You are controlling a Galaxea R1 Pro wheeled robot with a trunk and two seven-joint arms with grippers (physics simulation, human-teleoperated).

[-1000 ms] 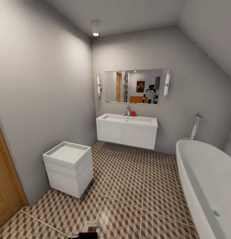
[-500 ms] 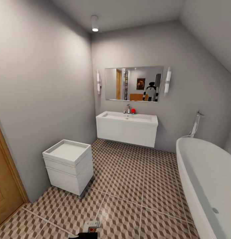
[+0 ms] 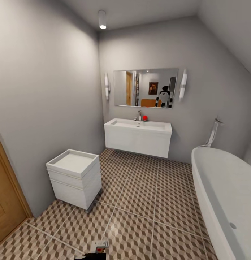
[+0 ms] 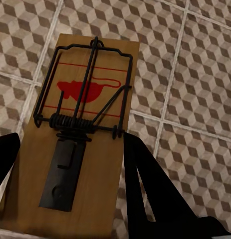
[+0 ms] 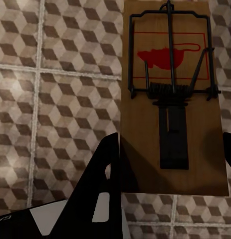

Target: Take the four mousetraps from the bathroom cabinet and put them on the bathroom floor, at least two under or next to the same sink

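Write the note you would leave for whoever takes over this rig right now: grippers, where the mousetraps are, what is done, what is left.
Left gripper: shut on a mousetrap, held above the bathroom floor.
Right gripper: shut on a second mousetrap, also over tile.
Head view: the sink is ahead on the far wall, white drawer unit on the left, bathtub on the right.
Done: two traps in hand; no trap seen on the floor.
Left: probably drive to the sink, set both under or beside it, then fetch the other two.
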